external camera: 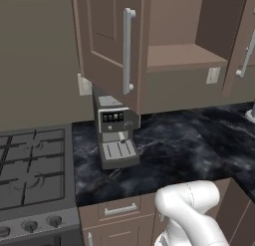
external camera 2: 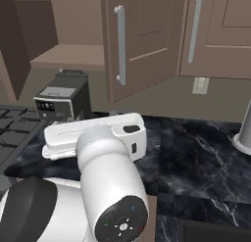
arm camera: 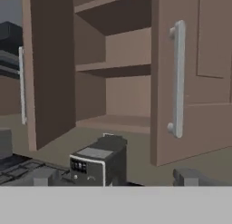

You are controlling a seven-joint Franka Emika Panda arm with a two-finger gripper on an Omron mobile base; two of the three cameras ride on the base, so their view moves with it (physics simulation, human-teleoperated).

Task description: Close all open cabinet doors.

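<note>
A wall cabinet stands with both taupe-brown doors swung out. Its left door [external camera: 107, 41] carries a long silver bar handle [external camera: 128, 51] and hangs over the coffee machine. Its right door [external camera 2: 144, 45] juts out at an angle, and its handle [arm camera: 178, 78] is large in the hand view. Bare shelves [arm camera: 113, 69] show between the left door [arm camera: 50, 69] and the right door [arm camera: 201, 73]. A further door [external camera 2: 220, 35] to the right lies flat and shut. My gripper [arm camera: 117, 180] is open, holds nothing, and sits low in front of the cabinet, well short of both doors.
A grey and black coffee machine [external camera: 115, 133] stands on the dark marble counter [external camera: 189, 140] under the left door. A gas stove [external camera: 30, 170] lies to the left. Drawer fronts [external camera: 119, 209] run below the counter edge. A grey cylindrical object [external camera 2: 244, 131] stands at the far right.
</note>
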